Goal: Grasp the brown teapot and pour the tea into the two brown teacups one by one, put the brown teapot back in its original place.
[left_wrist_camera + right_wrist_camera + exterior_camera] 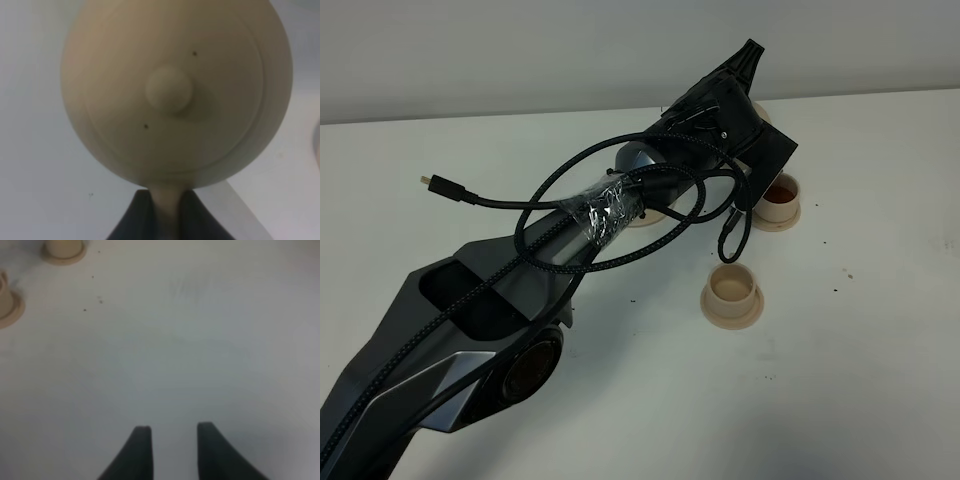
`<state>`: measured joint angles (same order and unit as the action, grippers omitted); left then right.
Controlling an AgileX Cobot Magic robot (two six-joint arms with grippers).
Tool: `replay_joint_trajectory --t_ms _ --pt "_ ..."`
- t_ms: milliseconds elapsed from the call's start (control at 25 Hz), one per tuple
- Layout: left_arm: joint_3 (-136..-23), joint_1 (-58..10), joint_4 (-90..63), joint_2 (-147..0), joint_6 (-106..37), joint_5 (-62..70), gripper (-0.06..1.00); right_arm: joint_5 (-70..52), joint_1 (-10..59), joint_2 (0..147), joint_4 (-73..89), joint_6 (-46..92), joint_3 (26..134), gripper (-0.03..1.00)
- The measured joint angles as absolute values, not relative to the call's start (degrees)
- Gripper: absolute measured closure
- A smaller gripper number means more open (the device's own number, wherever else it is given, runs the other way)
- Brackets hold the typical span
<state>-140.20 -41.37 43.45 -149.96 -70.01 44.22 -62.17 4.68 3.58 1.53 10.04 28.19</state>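
Observation:
The brown teapot (170, 95) fills the left wrist view from above, showing its knobbed lid. My left gripper (167, 202) is shut on its loop handle. In the high view my left arm reaches across to the far right and hides nearly all of the teapot (761, 108). The farther teacup (780, 198) holds dark brown liquid. The nearer teacup (731, 288) looks pale inside. Each stands on a small saucer. A rim of the wider saucer (645, 219) shows under the arm. My right gripper (172, 432) is open over bare table.
Loose black cables (520, 205) loop off the left arm above the table. The right wrist view shows both cups, one (62, 247) and the other (5, 300), far from that gripper. Small dark specks (840, 280) dot the white table (880, 380).

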Motion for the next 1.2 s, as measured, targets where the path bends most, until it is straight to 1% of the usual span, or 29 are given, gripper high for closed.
replay_joint_trajectory --t_ms 1200 --pt "-140.2 -42.33 46.38 -149.96 -70.06 44.63 0.82 -62.17 4.68 3.58 0.0 10.04 28.19 0.73"
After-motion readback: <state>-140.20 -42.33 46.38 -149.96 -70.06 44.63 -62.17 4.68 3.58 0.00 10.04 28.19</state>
